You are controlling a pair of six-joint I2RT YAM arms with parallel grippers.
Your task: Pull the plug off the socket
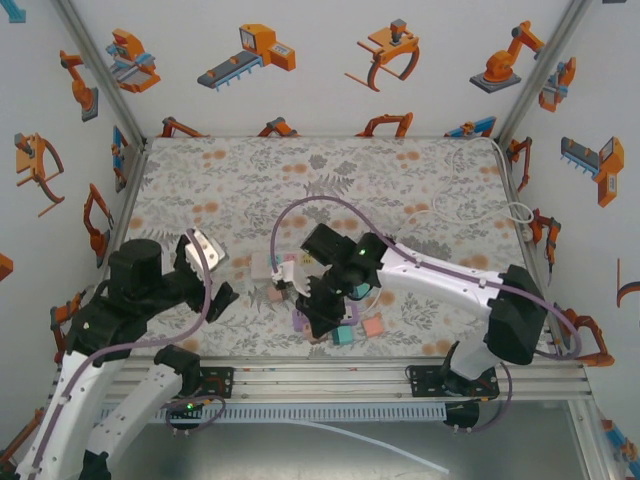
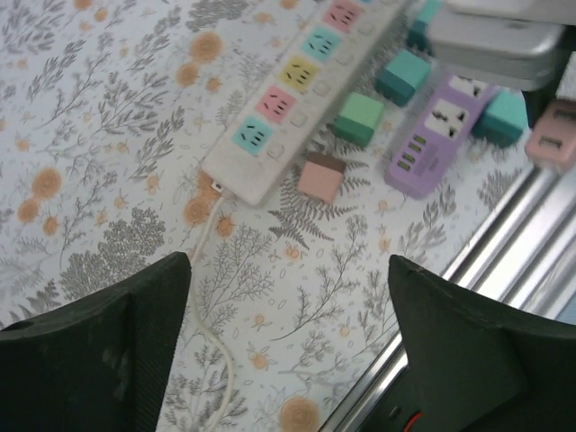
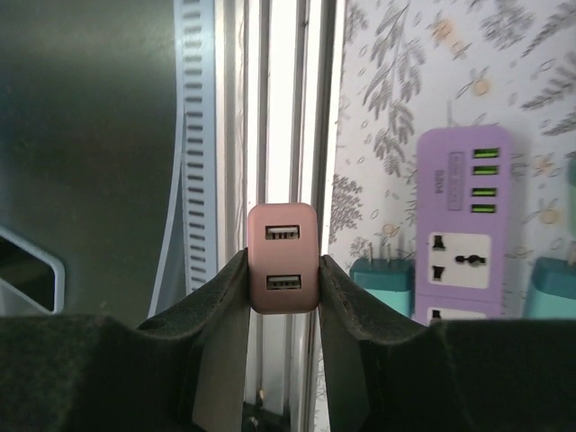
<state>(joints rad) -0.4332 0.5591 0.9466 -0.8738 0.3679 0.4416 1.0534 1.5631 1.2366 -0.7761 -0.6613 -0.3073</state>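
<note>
1. Clamping the pink plug (image 3: 283, 236) by its two sides, my right gripper (image 3: 283, 270) holds it with the USB face up toward the wrist camera and its long axis along my fingers.
2. The plug hangs over the rail (image 3: 270, 108) at the tabletop's (image 1: 400, 190) near edge, apart from the purple socket strip (image 3: 463, 225) just beside it. The prongs are hidden, but I judge it free.
3. My right arm reaches in from the near right corner, wrist pitched down.
4. My left gripper (image 2: 288, 263), jaws apart and empty, hovers near the white power strip (image 2: 297, 90), farther from the plug.
</note>
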